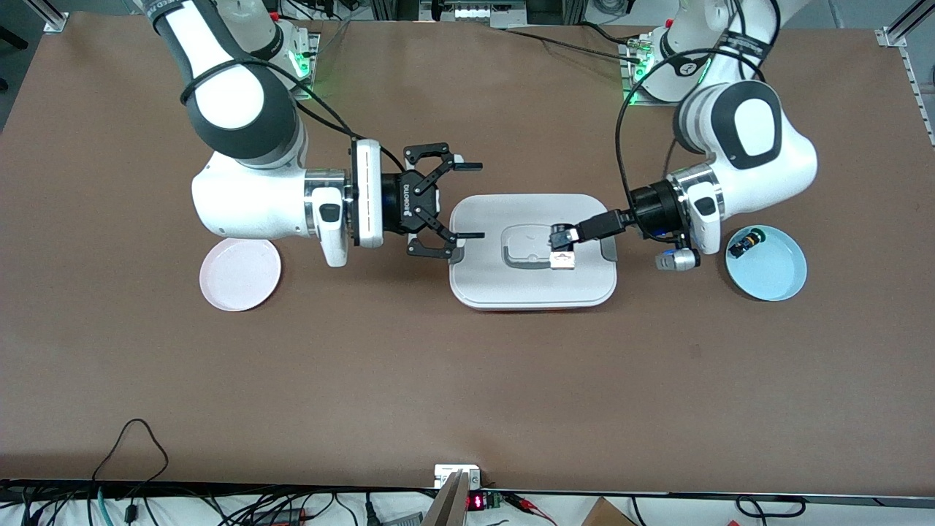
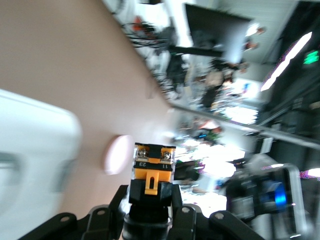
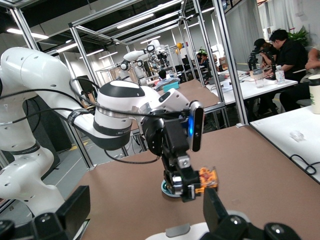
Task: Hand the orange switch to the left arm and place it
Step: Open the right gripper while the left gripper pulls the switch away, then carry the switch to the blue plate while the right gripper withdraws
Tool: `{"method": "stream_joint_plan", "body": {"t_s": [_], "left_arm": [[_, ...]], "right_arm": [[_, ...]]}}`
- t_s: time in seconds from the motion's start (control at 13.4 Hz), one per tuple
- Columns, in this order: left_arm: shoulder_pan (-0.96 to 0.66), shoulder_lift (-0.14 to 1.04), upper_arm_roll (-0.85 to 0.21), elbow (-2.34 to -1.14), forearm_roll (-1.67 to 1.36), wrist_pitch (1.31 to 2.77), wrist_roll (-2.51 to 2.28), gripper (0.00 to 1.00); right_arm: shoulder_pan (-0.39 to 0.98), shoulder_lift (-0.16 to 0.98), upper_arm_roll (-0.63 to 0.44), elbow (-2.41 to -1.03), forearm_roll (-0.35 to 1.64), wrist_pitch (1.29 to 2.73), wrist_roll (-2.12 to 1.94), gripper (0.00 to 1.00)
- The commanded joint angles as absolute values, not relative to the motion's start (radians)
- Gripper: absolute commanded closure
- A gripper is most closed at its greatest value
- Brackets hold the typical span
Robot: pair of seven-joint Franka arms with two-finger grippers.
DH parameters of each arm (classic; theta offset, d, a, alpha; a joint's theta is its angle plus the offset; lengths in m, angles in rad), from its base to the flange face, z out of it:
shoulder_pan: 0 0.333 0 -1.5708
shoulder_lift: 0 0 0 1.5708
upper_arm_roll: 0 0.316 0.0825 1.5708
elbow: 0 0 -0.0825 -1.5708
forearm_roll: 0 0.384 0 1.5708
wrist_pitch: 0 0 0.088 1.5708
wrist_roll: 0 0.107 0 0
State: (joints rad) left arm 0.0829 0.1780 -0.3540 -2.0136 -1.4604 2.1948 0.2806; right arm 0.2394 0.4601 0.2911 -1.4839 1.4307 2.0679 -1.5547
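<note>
The orange switch [image 1: 562, 260] hangs over the lid of the white box [image 1: 482, 281], and my left gripper [image 1: 559, 237] is shut on its black body. In the left wrist view the switch [image 2: 153, 170] stands out between the shut fingers of the left gripper [image 2: 150, 202], orange clip showing. My right gripper [image 1: 471, 201] is open and hovers beside the box's edge at the right arm's end, facing the switch with a gap between them. In the right wrist view the switch [image 3: 207, 179] shows ahead, between the spread fingers [image 3: 215, 210] of the right gripper [image 3: 145, 212].
A blue plate [image 1: 774, 274] holding a black switch with a green cap [image 1: 745, 241] sits under the left arm's wrist. A pink plate [image 1: 239, 274] lies below the right arm's forearm. The box's grey handle [image 1: 522, 256] is under the held switch.
</note>
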Motion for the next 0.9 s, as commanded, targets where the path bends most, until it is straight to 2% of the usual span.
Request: {"method": "stream_joint_plan", "body": {"t_s": [0.0, 0.15, 0.37, 0.6, 0.82], "left_arm": [[0.098, 0.15, -0.273, -2.071, -1.082, 2.14, 0.268, 1.0], [0.11, 0.155, -0.203, -2.077, -0.797, 2.088, 0.235, 1.0], [0.114, 0.182, -0.08, -2.077, -0.523, 2.004, 0.213, 1.0], [0.121, 0.236, -0.006, -2.068, -0.168, 2.026, 0.213, 1.0], [0.143, 0.308, 0.041, -2.066, 0.084, 2.124, 0.218, 0.99]], "right_arm": [[0.161, 0.387, 0.288, -1.597, 1.444, 2.002, -1.557, 0.0], [0.149, 0.382, 0.229, -1.627, 1.439, 1.948, -1.551, 0.0], [0.146, 0.365, 0.152, -1.657, 1.402, 1.894, -1.439, 0.0], [0.144, 0.353, 0.112, -1.658, 1.283, 1.894, -1.182, 0.0], [0.144, 0.336, 0.058, -1.674, 1.13, 1.855, -0.903, 0.0]]}}
